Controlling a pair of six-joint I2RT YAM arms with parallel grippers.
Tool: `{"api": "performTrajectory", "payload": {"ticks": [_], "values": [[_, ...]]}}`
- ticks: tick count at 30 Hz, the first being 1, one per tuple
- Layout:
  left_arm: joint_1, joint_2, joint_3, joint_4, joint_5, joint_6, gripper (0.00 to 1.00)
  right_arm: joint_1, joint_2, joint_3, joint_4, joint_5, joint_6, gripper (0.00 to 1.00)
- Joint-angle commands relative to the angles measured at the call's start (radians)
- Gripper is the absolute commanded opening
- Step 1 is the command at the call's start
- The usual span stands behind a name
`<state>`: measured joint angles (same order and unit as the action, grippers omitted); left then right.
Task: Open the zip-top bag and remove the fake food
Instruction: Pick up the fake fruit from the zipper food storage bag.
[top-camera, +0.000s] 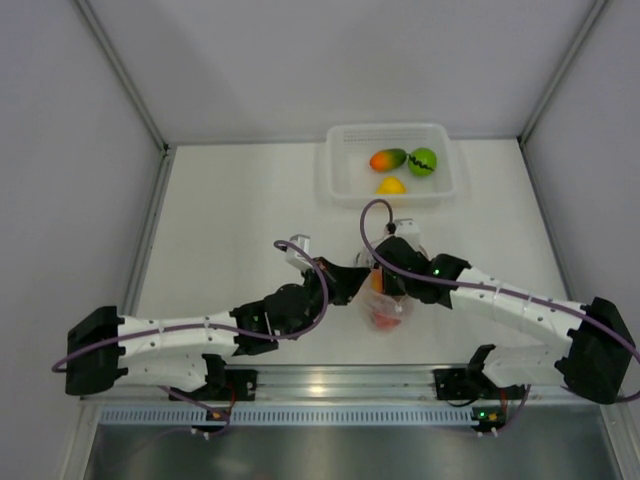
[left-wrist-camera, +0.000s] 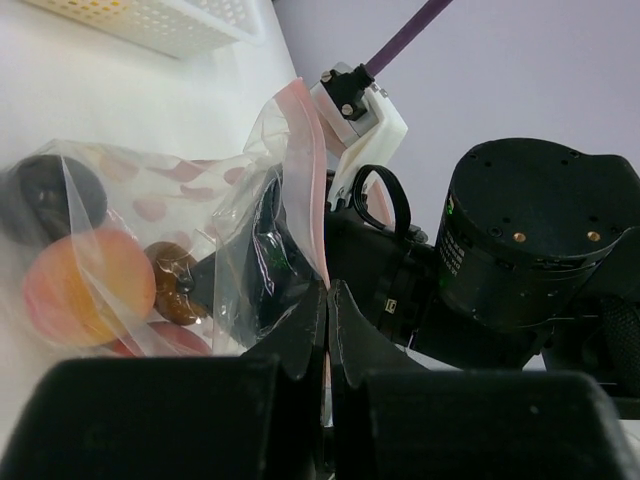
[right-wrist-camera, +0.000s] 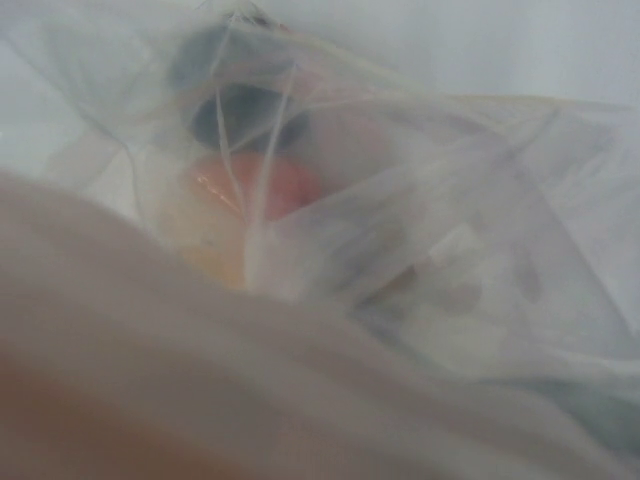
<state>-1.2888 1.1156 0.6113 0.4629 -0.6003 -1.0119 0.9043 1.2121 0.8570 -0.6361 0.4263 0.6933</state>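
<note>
The zip-top bag (top-camera: 388, 310) lies mid-table between both arms, clear and crinkly. My left gripper (left-wrist-camera: 328, 290) is shut on its pink-red zip strip (left-wrist-camera: 308, 170) and shows in the top view at the bag's left edge (top-camera: 356, 282). Inside the bag lie a peach-orange fruit (left-wrist-camera: 88, 287), a dark purple one (left-wrist-camera: 48, 198), a brown one (left-wrist-camera: 168, 282) and a pink-red one (left-wrist-camera: 165, 340). My right gripper (top-camera: 384, 276) reaches into the bag's mouth; plastic hides its jaws. In the right wrist view plastic shows, with an orange-red fruit (right-wrist-camera: 262, 186) and dark round ones behind it.
A rigid white tray (top-camera: 335, 180) stands at the back right and holds an orange-green mango (top-camera: 387, 159), a green fruit with black marks (top-camera: 422, 161) and a yellow one (top-camera: 391, 185). Grey walls close in the table on three sides.
</note>
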Motion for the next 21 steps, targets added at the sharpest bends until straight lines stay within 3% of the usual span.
{"api": "performTrajectory", "payload": {"ticks": [1,14,21], "values": [[-0.004,0.025,0.018,0.059,-0.003,0.038,0.00,-0.022,0.003,-0.007,0.050,-0.003,-0.069,0.33],[-0.004,0.070,0.067,0.059,0.054,0.067,0.00,-0.076,-0.048,-0.136,0.148,-0.034,-0.179,0.37],[-0.004,0.089,0.080,0.059,0.077,0.084,0.00,-0.111,-0.036,-0.197,0.269,-0.096,-0.241,0.49]]}}
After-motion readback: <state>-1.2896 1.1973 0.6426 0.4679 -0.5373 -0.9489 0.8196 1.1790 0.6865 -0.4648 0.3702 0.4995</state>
